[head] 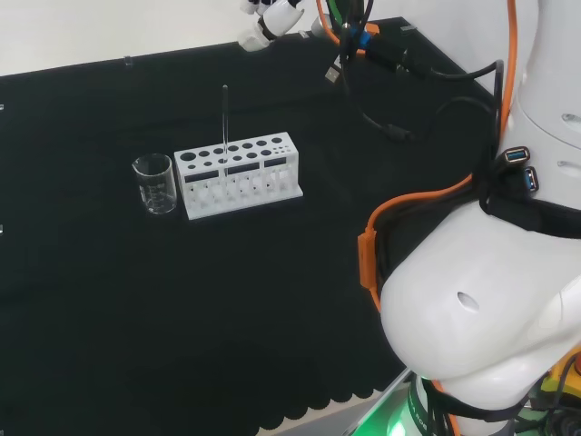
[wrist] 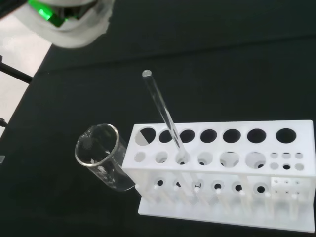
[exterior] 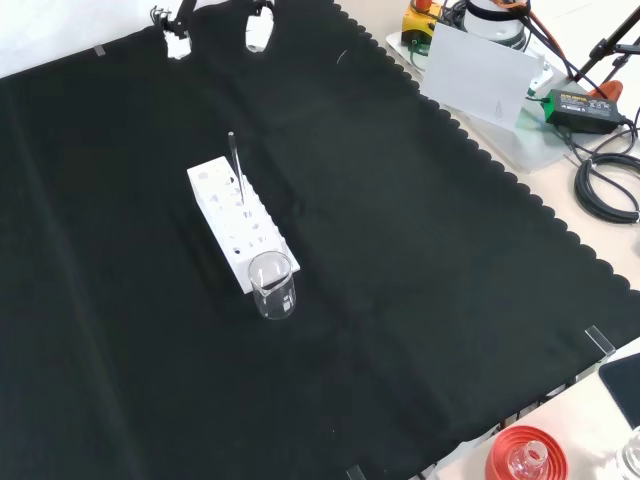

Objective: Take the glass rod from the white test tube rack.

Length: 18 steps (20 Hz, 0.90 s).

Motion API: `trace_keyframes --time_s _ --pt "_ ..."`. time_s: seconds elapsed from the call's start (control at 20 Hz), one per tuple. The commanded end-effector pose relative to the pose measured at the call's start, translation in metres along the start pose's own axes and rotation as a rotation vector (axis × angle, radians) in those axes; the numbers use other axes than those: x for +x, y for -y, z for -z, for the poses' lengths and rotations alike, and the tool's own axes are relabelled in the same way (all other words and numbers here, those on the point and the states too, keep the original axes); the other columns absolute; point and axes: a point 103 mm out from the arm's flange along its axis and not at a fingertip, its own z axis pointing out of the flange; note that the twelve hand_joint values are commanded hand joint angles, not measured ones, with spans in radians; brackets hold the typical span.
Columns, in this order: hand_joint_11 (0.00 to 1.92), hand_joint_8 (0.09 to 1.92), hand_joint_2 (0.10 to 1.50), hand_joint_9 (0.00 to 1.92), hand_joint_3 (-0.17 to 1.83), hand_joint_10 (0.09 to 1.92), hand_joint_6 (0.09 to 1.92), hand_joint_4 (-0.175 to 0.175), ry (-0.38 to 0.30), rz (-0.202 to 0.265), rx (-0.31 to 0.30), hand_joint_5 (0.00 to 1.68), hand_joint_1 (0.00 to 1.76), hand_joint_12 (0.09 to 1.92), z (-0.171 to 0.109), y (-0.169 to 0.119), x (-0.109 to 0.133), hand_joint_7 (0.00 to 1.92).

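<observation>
Standing upright in a hole of the white test tube rack [head: 239, 173], the glass rod [head: 224, 116] waits untouched. A clear beaker [head: 155, 183] sits just left of the rack in the head view. The robot hand [head: 270, 22] hovers far beyond it; it is half open.

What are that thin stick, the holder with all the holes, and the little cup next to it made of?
The rod looks like clear glass: see-through, with a glossy rounded tip. The rack seems matte white plastic, opaque and evenly coloured. The beaker appears to be clear glass or plastic; its rim catches light.
</observation>
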Motion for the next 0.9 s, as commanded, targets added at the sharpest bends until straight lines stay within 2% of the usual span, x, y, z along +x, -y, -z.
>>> trace_keyframes --time_s 0.05,0.45,0.9 --pt "0.52 0.9 0.55 0.65 0.48 0.85 0.49 -0.08 -0.028 0.022 0.026 0.47 0.86 1.36 -0.01 -0.022 0.001 0.44" --pt "0.52 0.9 0.54 0.65 0.5 0.85 0.52 -0.076 -0.047 0.021 0.066 0.46 0.85 1.36 -0.027 -0.041 0.005 0.44" --pt "0.52 0.91 0.53 0.65 0.54 0.86 0.55 -0.079 -0.06 0.02 0.114 0.45 0.81 1.37 -0.049 -0.048 0.002 0.43"
